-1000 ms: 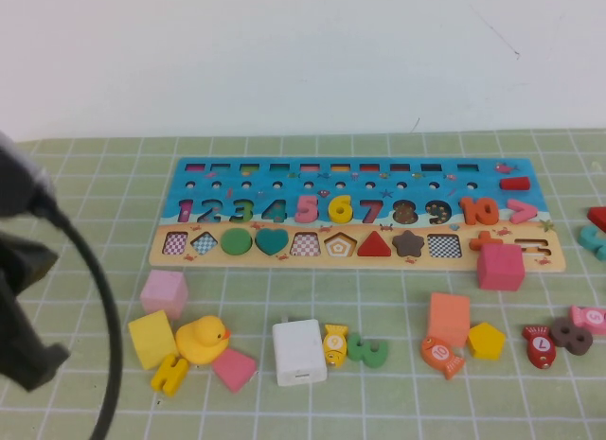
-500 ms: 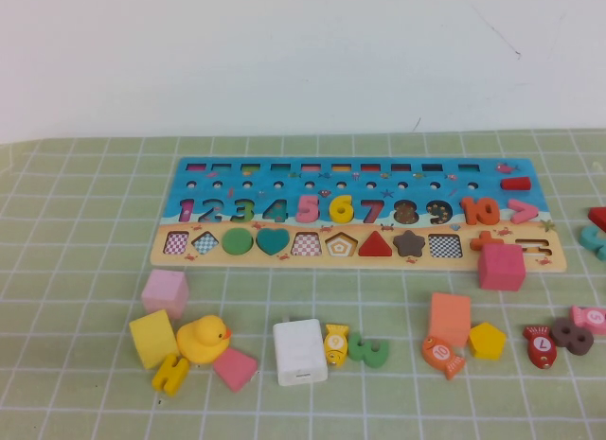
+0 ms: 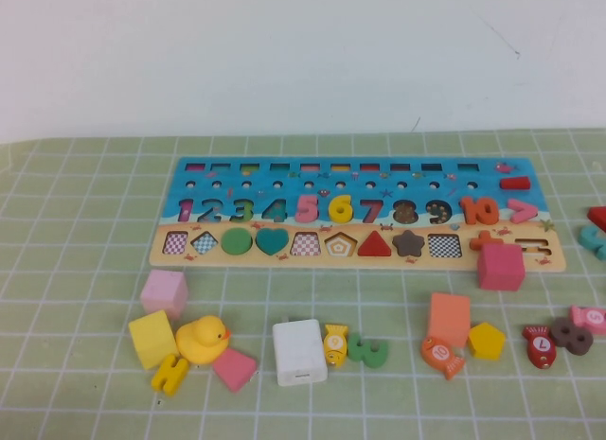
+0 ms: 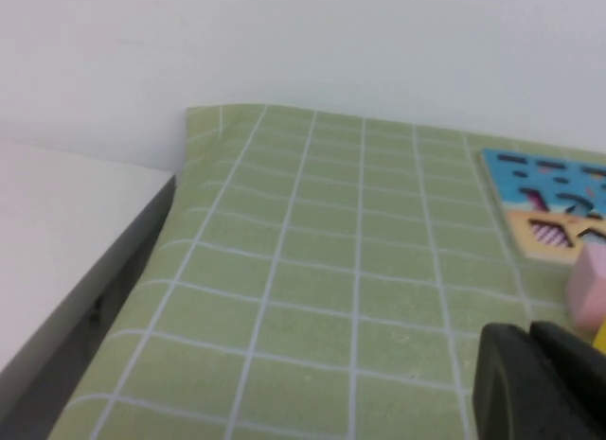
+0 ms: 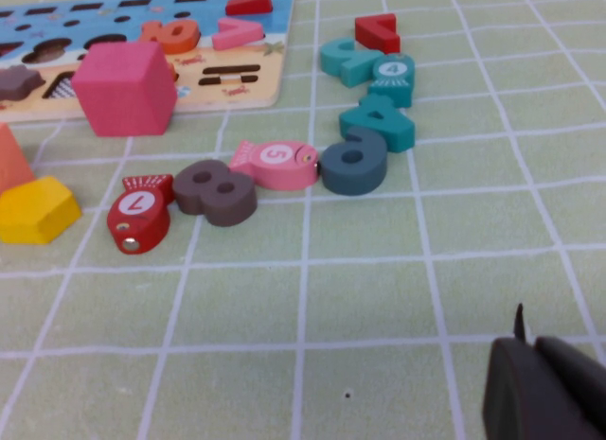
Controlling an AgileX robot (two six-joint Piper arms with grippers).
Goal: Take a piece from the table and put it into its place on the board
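The yellow numeral "6" (image 3: 340, 209) lies in the blue band of the board (image 3: 454, 175), between the pink 5 and the 7. The board lies across the far middle of the green gridded table (image 3: 85, 232). Neither gripper shows in the high view. In the left wrist view my left gripper (image 4: 530, 341) is shut and empty above bare table, off the board's left end (image 4: 530, 175). In the right wrist view my right gripper (image 5: 532, 350) is shut and empty above bare table, near loose numerals to the right of the board (image 5: 237, 90).
In front of the board lie a pink cube (image 3: 164, 292), yellow cube (image 3: 151, 338), duck (image 3: 202, 339), white box (image 3: 298, 352), green 3 (image 3: 367, 351), orange cube (image 3: 448, 318) and yellow pentagon (image 3: 486, 341). A magenta cube (image 3: 500, 266) overlaps the board's front right edge.
My left arm, which stood at the left edge of the high view a second ago, has drawn back out of that view. Nothing on the table has moved.
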